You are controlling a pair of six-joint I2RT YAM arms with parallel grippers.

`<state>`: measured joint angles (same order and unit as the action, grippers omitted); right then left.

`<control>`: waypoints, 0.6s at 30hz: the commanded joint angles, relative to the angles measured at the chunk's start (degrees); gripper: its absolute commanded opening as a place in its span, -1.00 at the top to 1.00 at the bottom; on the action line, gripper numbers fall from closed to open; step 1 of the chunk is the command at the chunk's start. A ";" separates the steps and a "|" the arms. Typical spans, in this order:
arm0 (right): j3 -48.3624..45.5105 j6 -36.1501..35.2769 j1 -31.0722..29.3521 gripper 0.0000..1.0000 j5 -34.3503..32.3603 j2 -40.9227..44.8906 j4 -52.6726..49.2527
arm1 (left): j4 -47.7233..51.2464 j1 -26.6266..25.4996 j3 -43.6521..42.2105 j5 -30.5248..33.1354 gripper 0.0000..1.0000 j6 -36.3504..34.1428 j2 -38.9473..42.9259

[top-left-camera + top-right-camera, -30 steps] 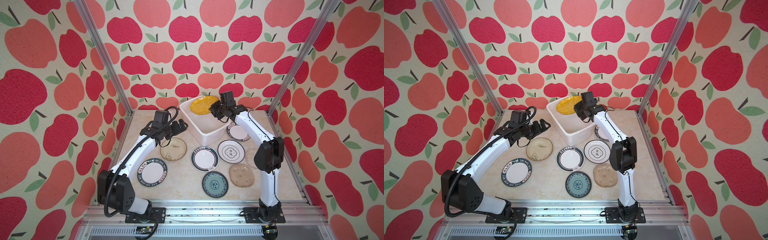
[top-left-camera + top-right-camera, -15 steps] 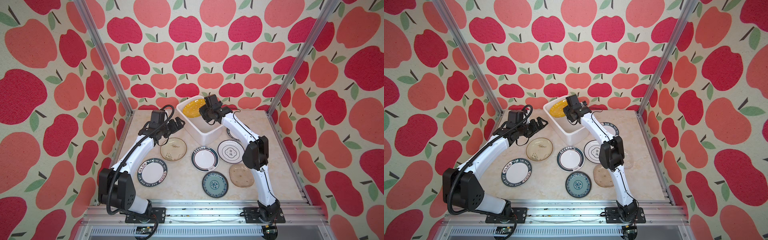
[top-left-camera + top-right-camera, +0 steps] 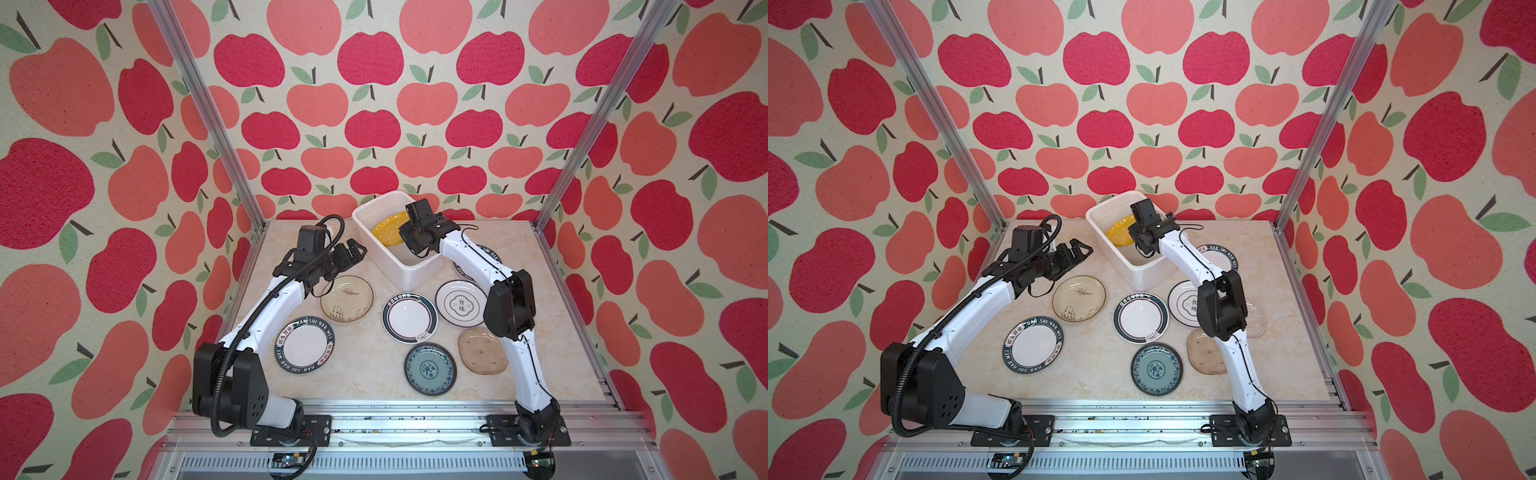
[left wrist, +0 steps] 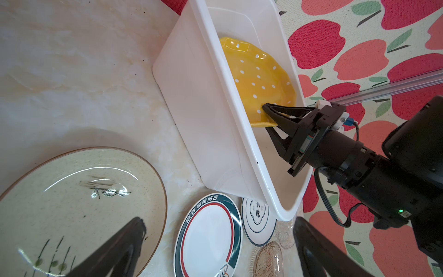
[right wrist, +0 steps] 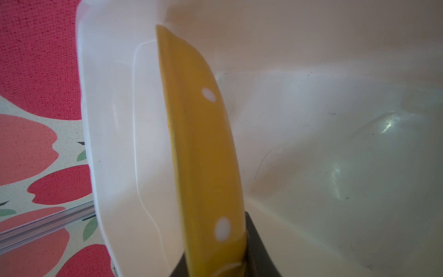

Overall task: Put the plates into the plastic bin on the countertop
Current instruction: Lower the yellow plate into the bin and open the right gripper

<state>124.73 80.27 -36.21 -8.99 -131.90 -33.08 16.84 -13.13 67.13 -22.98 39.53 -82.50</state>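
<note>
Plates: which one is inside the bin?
The yellow white-dotted plate, tilted inside the plastic bin, held by the right gripper; the others lie on the countertop.

The yellow plate (image 4: pixel 259 79) in the black right pincer (image 4: pixel 268 117) has white dots; the tub (image 4: pixel 191 120) around it is plain white. Beside the black left pincer (image 3: pixel 354 251), a cream plate (image 3: pixel 347 300) is speckled with dark brush strokes. The counter (image 3: pixel 361 374) is beige marble with pale veins.

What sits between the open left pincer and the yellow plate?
The white side wall of the tub: the left pincer hangs outside it, the yellow plate inside, gripped by the right pincer. The left wrist view shows it clearly.
</note>
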 commanded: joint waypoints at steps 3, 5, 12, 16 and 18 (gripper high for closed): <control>1.02 -0.96 0.41 1.00 1.75 -1.08 7.96 | -1.20 0.47 -1.24 -1.18 -0.99 0.31 1.21; 1.02 -1.23 0.57 1.00 2.72 -1.95 7.81 | -1.28 0.47 -1.39 -1.35 -0.99 0.29 1.20; -2.42 -1.27 0.75 0.94 4.97 -2.49 10.36 | -0.63 0.56 -1.90 -1.18 -0.99 -0.13 1.57; -4.32 -1.24 0.92 0.87 6.36 -2.75 12.06 | -0.41 0.56 -2.27 -1.11 -0.98 -0.15 1.84; -5.13 -1.08 1.14 0.81 7.73 -3.14 13.46 | -0.31 0.56 -2.44 -1.12 -0.99 -0.14 1.95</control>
<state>120.07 80.01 -35.20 -4.14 -135.79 -26.96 16.88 -12.86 65.45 -23.42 39.53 -82.11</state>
